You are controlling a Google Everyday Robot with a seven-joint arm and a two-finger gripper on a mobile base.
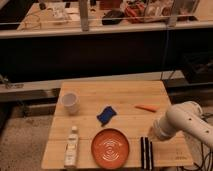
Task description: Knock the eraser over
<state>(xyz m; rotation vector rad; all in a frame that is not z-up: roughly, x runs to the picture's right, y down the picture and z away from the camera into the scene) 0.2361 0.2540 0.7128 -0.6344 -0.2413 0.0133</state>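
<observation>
The eraser [146,152] is a long narrow black block with white stripes. It lies flat on the wooden table [120,97] near the front edge, just right of the orange plate [110,148]. My gripper [153,133] is at the end of the white arm [184,122] that comes in from the right. It hangs just above and behind the eraser's far end.
A white cup [70,103] stands at the table's left. A blue cloth [105,115] lies in the middle. A small orange item [146,107] lies at the right. A bottle [72,147] lies at the front left. A railing and dark wall stand behind the table.
</observation>
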